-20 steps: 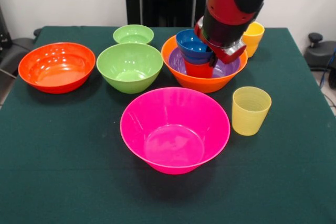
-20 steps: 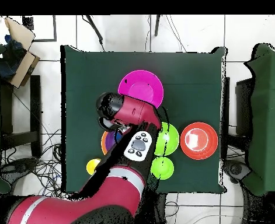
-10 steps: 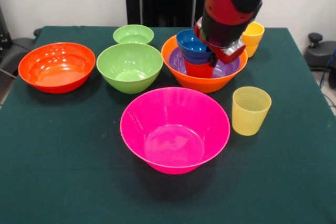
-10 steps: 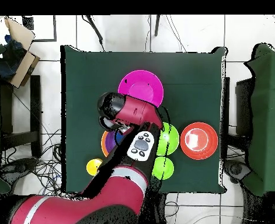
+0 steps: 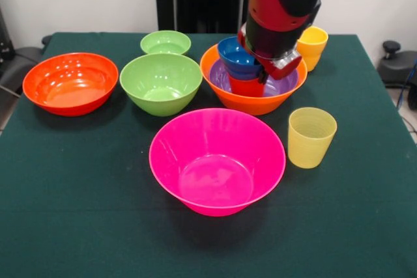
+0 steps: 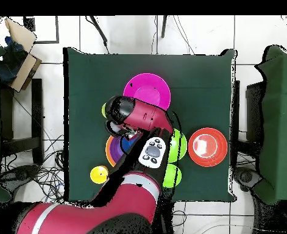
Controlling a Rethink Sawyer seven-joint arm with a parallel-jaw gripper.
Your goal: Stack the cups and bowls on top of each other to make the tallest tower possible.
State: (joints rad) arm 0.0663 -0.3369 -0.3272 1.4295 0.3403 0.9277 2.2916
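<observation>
Jaws hidden behind the wrist — state cannot be told. Gripper [image 5: 268, 69] is seen over the tower [image 5: 251, 86] at the desk's far side: blue bowl [image 5: 238, 56] on red-orange cup [image 5: 246, 86] — could be tipped if brushed.

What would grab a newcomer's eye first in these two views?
Probably the big red and black arm, coming down over the tower: a large orange bowl holding a purple bowl, a red-orange cup and a small blue bowl on top. Next is the large pink bowl, alone on the green table at the front view's centre. The end effector's state is hidden.
</observation>
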